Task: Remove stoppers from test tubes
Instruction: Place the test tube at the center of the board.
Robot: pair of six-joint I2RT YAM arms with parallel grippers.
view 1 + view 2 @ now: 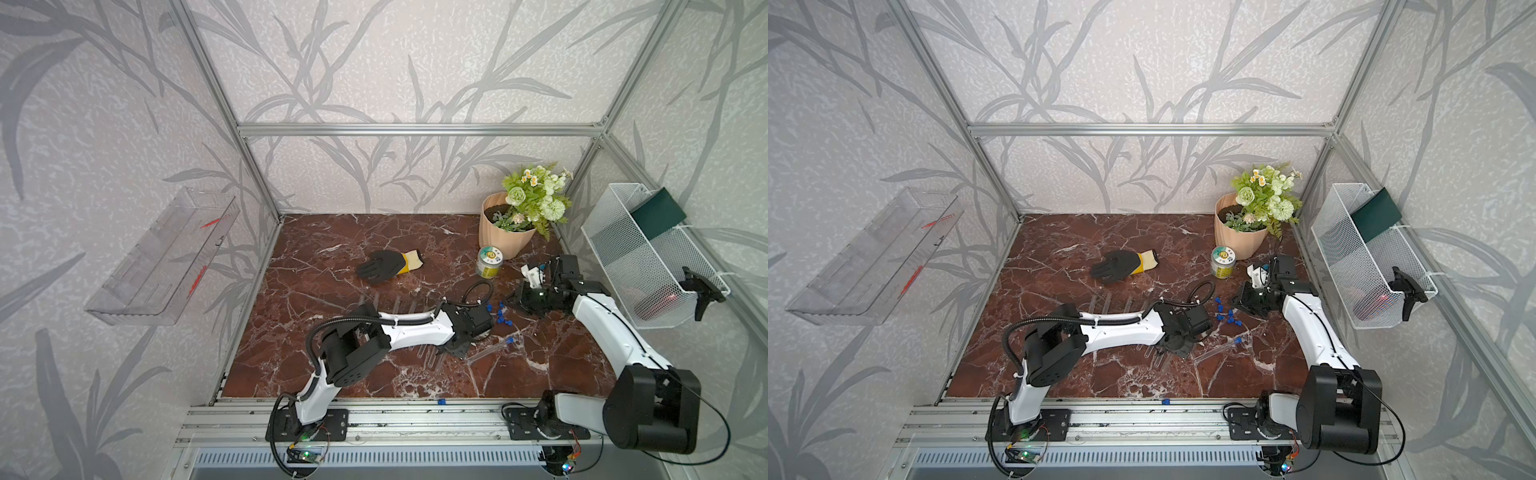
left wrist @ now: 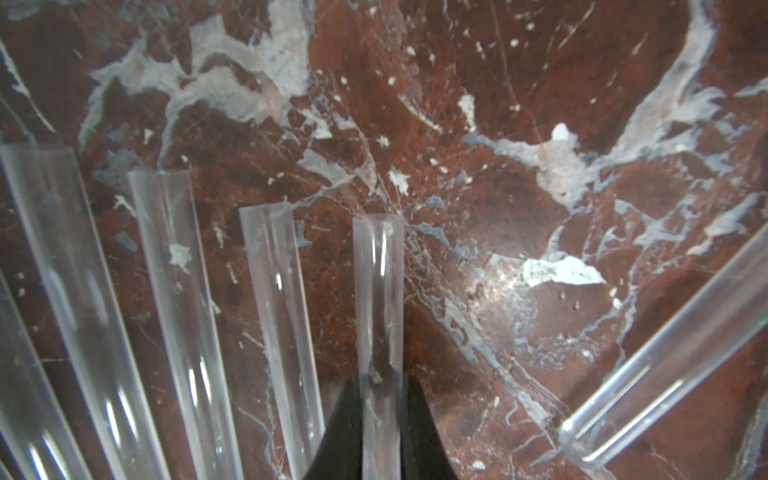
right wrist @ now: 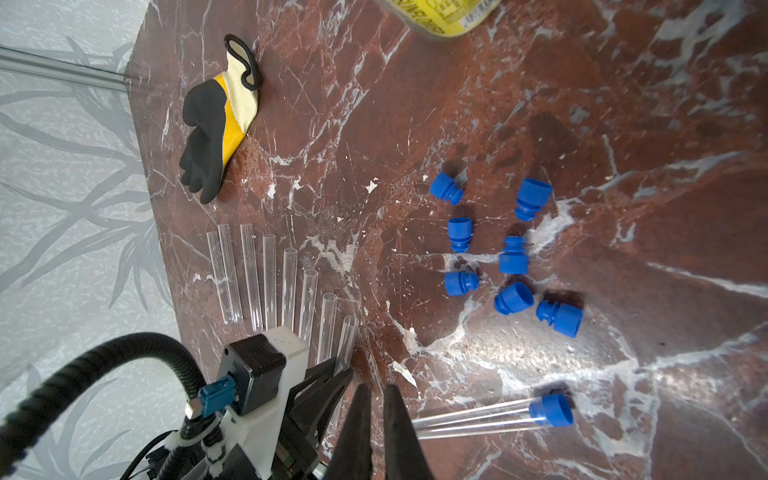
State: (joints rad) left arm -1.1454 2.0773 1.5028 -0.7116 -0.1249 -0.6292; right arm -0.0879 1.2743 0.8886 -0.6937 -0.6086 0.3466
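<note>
Several uncapped clear test tubes [image 3: 270, 282] lie side by side on the marble table. My left gripper [image 2: 380, 378] is shut on one of them, an open-mouthed test tube [image 2: 378, 257] at the row's end; in the top views it [image 1: 452, 352] [image 1: 1173, 351] points down at the table. One more test tube [image 3: 478, 419] lies apart with a blue stopper [image 3: 552, 409] in its mouth, also seen from above [image 1: 492, 351]. Several loose blue stoppers [image 3: 513, 257] [image 1: 500, 316] [image 1: 1227, 316] lie in a cluster. My right gripper [image 3: 376, 390] [image 1: 509, 300] is slightly open and empty, hovering beside the cluster.
A black and yellow glove [image 1: 388, 266] lies behind the tubes. A yellow-labelled jar [image 1: 489, 262] and a flowerpot [image 1: 505, 232] stand at the back right. A wire basket [image 1: 652, 257] hangs on the right wall. One blue stopper [image 1: 441, 402] lies on the front rail.
</note>
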